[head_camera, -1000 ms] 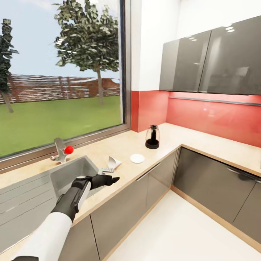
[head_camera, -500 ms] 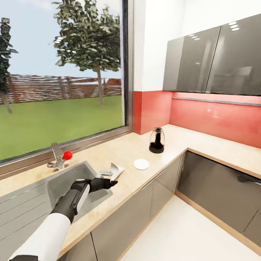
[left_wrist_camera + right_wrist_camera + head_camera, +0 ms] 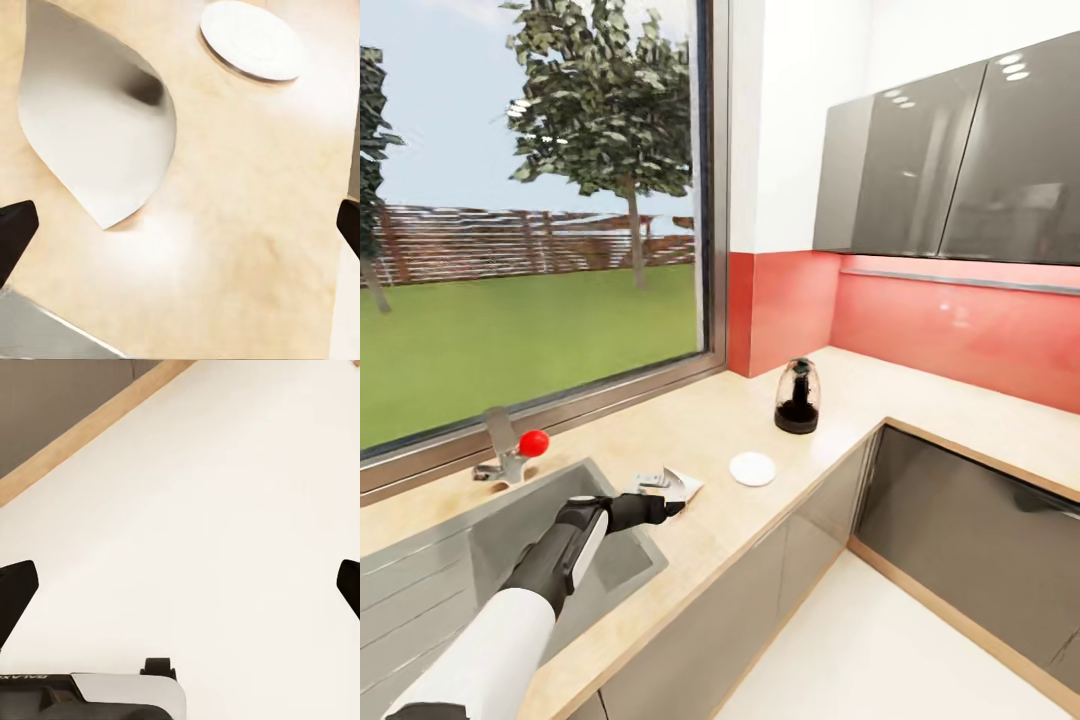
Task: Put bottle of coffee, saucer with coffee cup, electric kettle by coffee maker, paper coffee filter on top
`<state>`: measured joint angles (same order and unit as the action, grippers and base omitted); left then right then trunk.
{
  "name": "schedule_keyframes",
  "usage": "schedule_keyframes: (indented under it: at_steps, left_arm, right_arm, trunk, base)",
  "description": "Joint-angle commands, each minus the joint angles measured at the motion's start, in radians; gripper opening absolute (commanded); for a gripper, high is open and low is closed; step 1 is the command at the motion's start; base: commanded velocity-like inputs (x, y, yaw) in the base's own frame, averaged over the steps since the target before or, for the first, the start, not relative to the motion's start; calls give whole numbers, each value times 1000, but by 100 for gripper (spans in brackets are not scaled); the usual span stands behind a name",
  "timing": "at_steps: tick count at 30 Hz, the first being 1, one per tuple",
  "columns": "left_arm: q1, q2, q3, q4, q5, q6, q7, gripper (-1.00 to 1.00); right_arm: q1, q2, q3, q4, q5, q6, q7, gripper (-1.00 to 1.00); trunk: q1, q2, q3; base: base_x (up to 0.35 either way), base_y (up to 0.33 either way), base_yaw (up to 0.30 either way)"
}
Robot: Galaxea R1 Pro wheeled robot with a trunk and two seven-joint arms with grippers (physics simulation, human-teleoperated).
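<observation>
While the left gripper (image 3: 180, 225) hangs with its 2 fingers wide apart just before the paper filter (image 3: 682, 484), lying on the countertop (image 3: 710, 530) beside the sink (image 3: 510, 540), it should close gently on the thin edge.

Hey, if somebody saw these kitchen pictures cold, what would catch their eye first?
Probably the big window with tree and lawn above the kitchen countertop, then the red backsplash in the corner. Next, the left pincer, open, reaching past the sink toward the paper coffee filter lying on its side, with the saucer and the electric kettle farther along the counter.
</observation>
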<state>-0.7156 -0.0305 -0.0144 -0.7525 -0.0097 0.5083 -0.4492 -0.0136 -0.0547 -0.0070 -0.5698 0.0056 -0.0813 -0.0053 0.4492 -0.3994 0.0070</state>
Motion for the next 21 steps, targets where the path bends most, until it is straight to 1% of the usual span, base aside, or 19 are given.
schedule_keyframes:
  at_steps: [1, 6, 15, 18, 21]
  left_arm:
    - [0, 0, 1, -1, -1, 6, -3, 100]
    - [0, 0, 1, -1, -1, 6, 1, 100]
    - [2, 1, 2, 1, -1, 4, 1, 100]
    - [2, 0, 2, 40, 0, 2, 1, 100]
    - [2, -1, 3, 56, 0, 1, 1, 100]
  right_arm:
    - [0, 0, -1, 1, 1, -3, -1, 100]
    - [0, 0, -1, 1, 1, -3, -1, 100]
    - [0, 1, -1, 1, 1, -3, 0, 100]
    - [0, 0, -1, 1, 1, -3, -1, 100]
    - [0, 1, -1, 1, 1, -3, -1, 100]
  trunk:
    - [1, -1, 0]
    - [1, -1, 0]
    - [1, -1, 0]
    - [1, -1, 0]
    - [1, -1, 0]
  base:
    - [248, 0, 0]
    - [164, 0, 0]
    - [24, 0, 0]
    - [43, 0, 0]
    - [12, 0, 0]
